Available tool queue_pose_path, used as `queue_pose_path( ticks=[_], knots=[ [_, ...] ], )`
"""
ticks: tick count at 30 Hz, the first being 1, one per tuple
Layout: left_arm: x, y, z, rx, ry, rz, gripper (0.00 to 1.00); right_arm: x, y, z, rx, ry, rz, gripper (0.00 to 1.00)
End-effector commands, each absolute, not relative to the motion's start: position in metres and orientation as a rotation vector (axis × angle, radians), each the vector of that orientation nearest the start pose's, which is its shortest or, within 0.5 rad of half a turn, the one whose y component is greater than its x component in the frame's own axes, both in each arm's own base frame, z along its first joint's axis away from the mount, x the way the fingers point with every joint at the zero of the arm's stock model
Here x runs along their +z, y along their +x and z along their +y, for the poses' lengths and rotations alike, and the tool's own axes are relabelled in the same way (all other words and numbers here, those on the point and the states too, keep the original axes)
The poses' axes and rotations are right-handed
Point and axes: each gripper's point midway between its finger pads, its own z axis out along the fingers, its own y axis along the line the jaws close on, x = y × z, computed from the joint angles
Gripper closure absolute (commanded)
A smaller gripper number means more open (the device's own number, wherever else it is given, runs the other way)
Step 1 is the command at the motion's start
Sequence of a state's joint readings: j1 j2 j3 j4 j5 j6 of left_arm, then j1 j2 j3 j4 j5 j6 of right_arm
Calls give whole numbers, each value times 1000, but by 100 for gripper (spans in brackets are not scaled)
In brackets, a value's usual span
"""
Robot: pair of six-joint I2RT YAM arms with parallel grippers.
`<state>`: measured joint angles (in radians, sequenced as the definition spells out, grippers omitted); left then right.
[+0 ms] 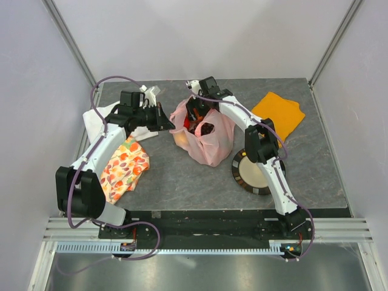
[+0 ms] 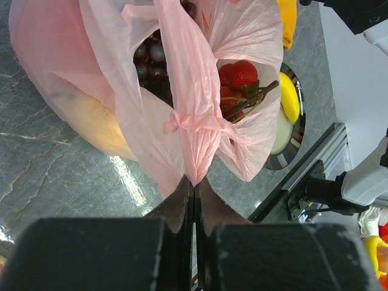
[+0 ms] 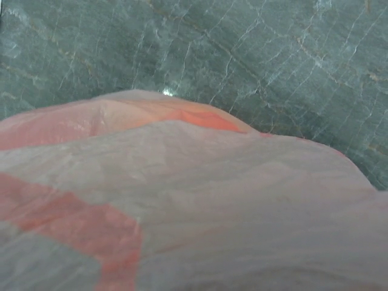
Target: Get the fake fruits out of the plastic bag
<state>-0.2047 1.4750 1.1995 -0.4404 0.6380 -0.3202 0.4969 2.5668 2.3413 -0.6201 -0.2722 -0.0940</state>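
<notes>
Your left gripper [image 2: 194, 193] has its fingers pinched tight on a handle of the bag [image 1: 209, 145]. Pull harder and the thin film could tear, or the bag could tip and spill. The bag stands mid-table [image 1: 163, 176], pink and crinkly, with grapes [image 2: 151, 60] and red berries [image 2: 237, 76] showing. The right gripper [image 1: 195, 115] is at the mouth, its opening hidden, and it may snag plastic.

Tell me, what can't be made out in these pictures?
- Right gripper: top view, fingers buried in the plastic bag; right wrist view shows only pink film and table top.
- Fruit low in the bag: left wrist view, only a yellowish shape through the film.
- Round dish: top view, partly behind the right arm.
</notes>
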Motion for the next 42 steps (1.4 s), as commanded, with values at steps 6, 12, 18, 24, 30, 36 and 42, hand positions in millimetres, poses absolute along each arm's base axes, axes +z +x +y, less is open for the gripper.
queue_pose_path(
  ticks=[6, 12, 18, 24, 30, 36, 42],
  knots=[
    [225, 364, -195, -994, 270, 2209, 98, 197, 484, 315, 669, -891, 2078, 58],
    [236, 372, -199, -1014, 261, 2169, 98, 257, 411, 305, 866, -1028, 1979, 56],
    [246, 372, -200, -1030, 252, 2144, 98, 273, 368, 303, 1092, -1055, 1951, 54],
    [258, 370, -201, -1040, 262, 2125, 99, 295, 362, 245, 946, -997, 1987, 54],
    [262, 369, -200, -1034, 258, 2112, 98, 260, 310, 137, 488, -1247, 2055, 54],
    [267, 369, -200, -1035, 255, 2102, 98, 159, 243, 98, 389, -1451, 2194, 54],
    [268, 365, -197, -1017, 265, 2097, 99, 122, 248, 101, 411, -1399, 2228, 52]
  ],
)
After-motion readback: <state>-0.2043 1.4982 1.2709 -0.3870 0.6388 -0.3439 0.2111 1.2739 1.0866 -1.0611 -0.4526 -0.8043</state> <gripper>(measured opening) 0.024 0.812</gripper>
